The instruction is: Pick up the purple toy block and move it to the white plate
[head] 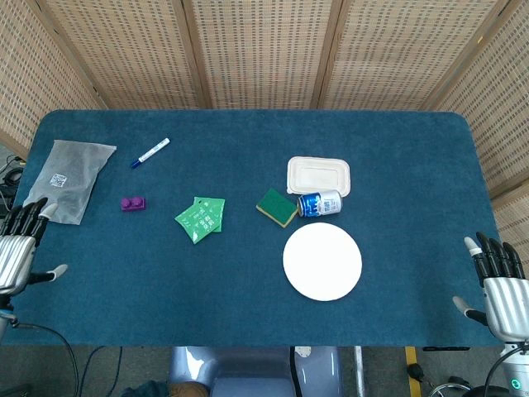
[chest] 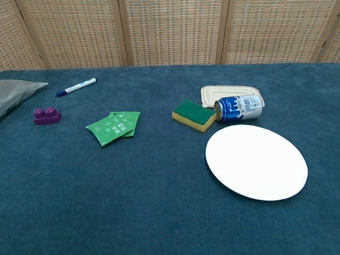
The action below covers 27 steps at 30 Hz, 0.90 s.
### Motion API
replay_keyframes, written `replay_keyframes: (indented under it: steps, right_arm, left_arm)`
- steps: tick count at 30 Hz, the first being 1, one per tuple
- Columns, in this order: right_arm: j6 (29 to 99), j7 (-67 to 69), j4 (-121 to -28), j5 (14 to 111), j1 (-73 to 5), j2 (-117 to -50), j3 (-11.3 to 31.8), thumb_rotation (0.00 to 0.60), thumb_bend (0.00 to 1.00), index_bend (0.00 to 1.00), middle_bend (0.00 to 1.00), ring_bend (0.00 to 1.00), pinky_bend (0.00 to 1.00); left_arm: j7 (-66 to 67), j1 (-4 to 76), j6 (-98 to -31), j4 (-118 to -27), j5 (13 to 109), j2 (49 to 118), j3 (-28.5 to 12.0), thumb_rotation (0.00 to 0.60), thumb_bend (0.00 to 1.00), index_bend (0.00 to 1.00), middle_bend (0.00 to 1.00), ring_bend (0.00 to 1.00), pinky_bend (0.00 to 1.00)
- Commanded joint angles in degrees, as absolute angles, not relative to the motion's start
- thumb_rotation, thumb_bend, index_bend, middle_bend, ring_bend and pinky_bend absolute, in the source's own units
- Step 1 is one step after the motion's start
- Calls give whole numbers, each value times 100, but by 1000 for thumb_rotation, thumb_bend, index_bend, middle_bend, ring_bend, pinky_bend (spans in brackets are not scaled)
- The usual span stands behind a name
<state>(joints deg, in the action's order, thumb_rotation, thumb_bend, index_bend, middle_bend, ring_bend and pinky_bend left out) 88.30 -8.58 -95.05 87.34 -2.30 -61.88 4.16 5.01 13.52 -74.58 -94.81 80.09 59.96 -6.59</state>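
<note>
**Both hands empty at the near edge; block not yet approached**

Your left hand [head: 18, 248] is moving at the near left corner of the table [head: 248, 331], fingers apart and holding nothing. Your right hand [head: 500, 285] sits at the near right corner, likewise released and empty. Neither appears in the chest view.

The white plate [chest: 256, 161] lies nearest you, right of centre, with nothing on it. Just beyond it are a tipped blue can [chest: 238, 108], touching a lidded cream container [chest: 232, 91], and a green-and-yellow sponge [chest: 194, 114].

The purple toy block [chest: 47, 115] rests on the cloth further left, studs up, well apart from the plate. Green packets [chest: 113, 127] lie between block and plate. A clear bag [head: 68, 178] lies just left of the block; a marker [head: 150, 152] lies beyond it.

Likely hazards:
- The block is small and low. A shallow grasp may push it along the cloth instead of lifting it.
- An approach from the left may snag the bag.
- A low carry may sweep the packets or sponge.
</note>
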Motion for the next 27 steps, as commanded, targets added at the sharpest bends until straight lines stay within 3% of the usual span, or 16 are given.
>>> replay_keyframes:
  steps: [1, 6, 11, 16, 27]
  right_arm:
    - [8723, -879, -9485, 8565, -279, -6203, 487, 600, 0, 18, 0, 0, 0]
    - [8643, -911, -9533, 8365, -299, -6184, 552, 600, 0, 26, 0, 0, 0]
    - [8591, -950, -9523, 8224, -316, -6186, 597, 600, 0, 34, 0, 0, 0]
    - [8534, -964, -9482, 8102, -338, -6202, 636, 600, 0, 40, 0, 0, 0]
    - [8386, -1035, -9364, 7917, -398, -6277, 658, 600, 0, 50, 0, 0, 0]
  left_arm:
    - [443, 2367, -6206, -8409, 7525, 6391, -1116, 600, 35, 0, 0, 0, 3]
    - [651, 3086, -5438, -7266, 7460, 7072, -1174, 600, 77, 0, 9, 25, 138]
    - [307, 3654, -4691, -6097, 7591, 7854, -1039, 600, 84, 38, 120, 101, 191]
    - [-101, 3911, -4382, -5260, 7671, 8399, -953, 600, 119, 139, 174, 144, 234]
    - [-1269, 4313, -3847, -3675, 7920, 9384, -711, 600, 248, 261, 266, 221, 301]
